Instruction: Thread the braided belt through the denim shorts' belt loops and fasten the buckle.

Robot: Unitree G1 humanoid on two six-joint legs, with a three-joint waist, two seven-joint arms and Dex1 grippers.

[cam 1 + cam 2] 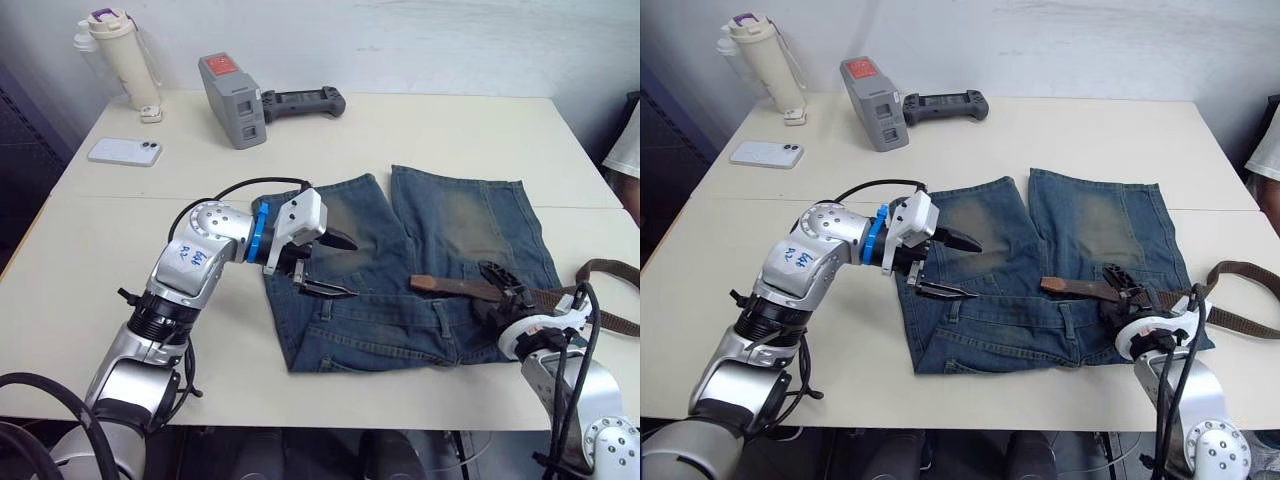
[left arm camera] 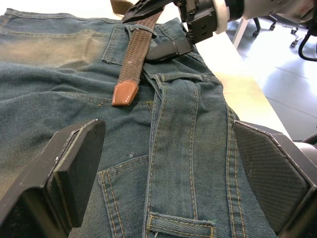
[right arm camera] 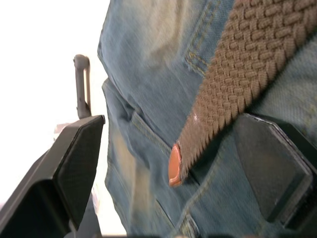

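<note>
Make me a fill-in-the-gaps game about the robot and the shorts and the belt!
1. The denim shorts lie flat on the ____.
2. The braided belt ends in a tan ____ tip.
3. The left gripper hangs over the shorts with its fingers ____.
4. Beside the bottles lies a white ____.

Missing words: table, leather, open, phone

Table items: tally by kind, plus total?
Clothing: 2, denim shorts and braided belt
Electronics: 3, white phone, grey battery pack, black handheld controller
Drinkware: 2, cream bottle and clear bottle
Total: 7
</note>
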